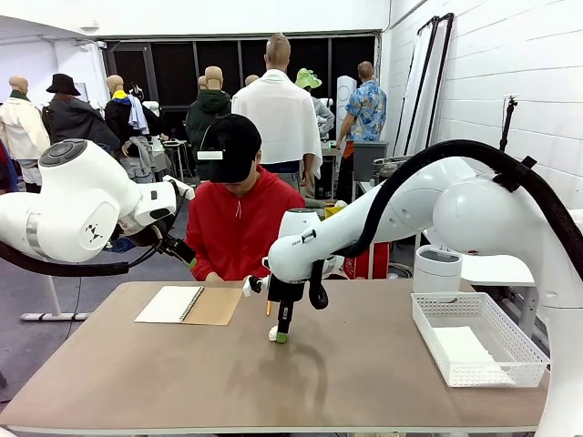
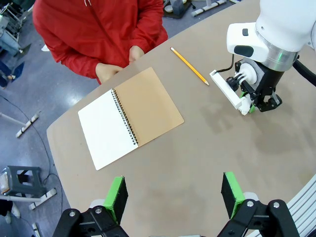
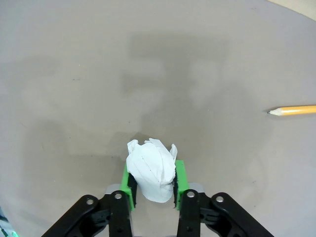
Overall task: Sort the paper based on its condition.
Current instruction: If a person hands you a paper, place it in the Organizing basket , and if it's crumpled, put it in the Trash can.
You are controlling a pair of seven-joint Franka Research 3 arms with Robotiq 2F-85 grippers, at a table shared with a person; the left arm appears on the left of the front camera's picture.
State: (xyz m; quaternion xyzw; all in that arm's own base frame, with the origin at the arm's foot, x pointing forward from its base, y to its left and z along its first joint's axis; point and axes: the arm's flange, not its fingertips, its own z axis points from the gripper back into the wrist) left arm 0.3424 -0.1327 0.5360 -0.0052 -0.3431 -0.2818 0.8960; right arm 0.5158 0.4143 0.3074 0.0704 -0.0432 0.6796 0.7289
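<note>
Right wrist view: the right gripper (image 3: 152, 183) has its green pads pressed on both sides of a crumpled paper ball (image 3: 150, 170), low over the brown table (image 3: 158, 74). A yellow pencil (image 3: 292, 110) lies well apart. From the front, flat white sheets (image 1: 463, 346) lie in the white mesh basket (image 1: 475, 339). Left wrist view: the left gripper (image 2: 173, 197) stands wide and holds nothing, above an open spiral notebook (image 2: 129, 117).

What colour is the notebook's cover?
Brown, clearest on the notebook in the left wrist view.
</note>
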